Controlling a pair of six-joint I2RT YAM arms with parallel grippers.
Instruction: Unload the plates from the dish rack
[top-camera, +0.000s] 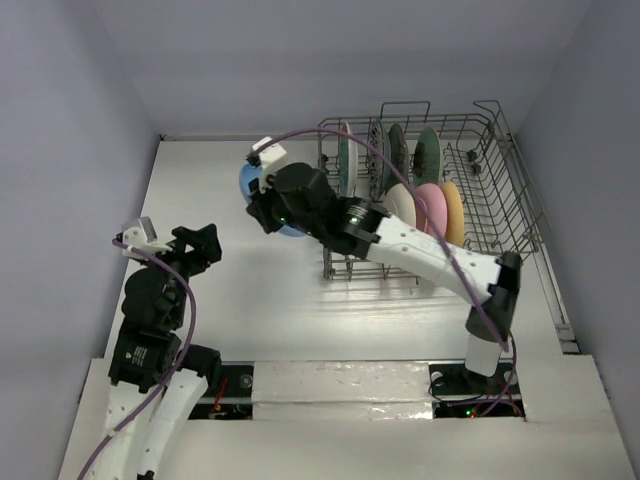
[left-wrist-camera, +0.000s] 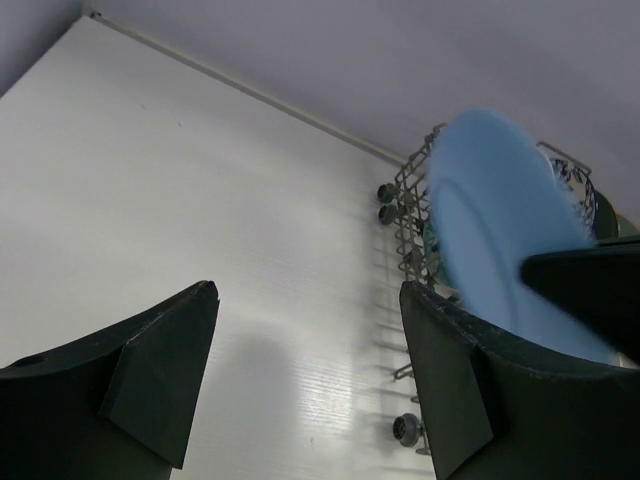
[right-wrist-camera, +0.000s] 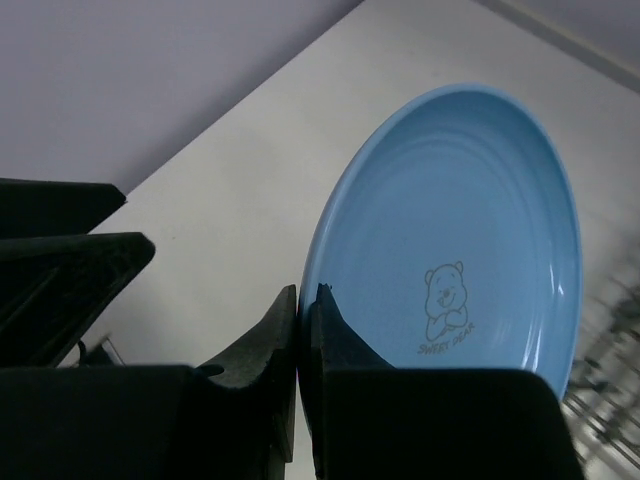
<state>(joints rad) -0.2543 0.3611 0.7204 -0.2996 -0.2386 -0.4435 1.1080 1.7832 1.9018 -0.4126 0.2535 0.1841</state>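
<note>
My right gripper is shut on the rim of a light blue plate with a bear drawing, and holds it tilted above the table left of the dish rack. The plate also shows in the top view and in the left wrist view. The grey wire rack holds cream, pink and orange-yellow plates in front, and teal, patterned and green plates upright behind. My left gripper is open and empty, raised at the left, apart from the plate.
The white table spreads left of the rack. Grey walls close in on the back and both sides. The rack's corner and round feet show in the left wrist view.
</note>
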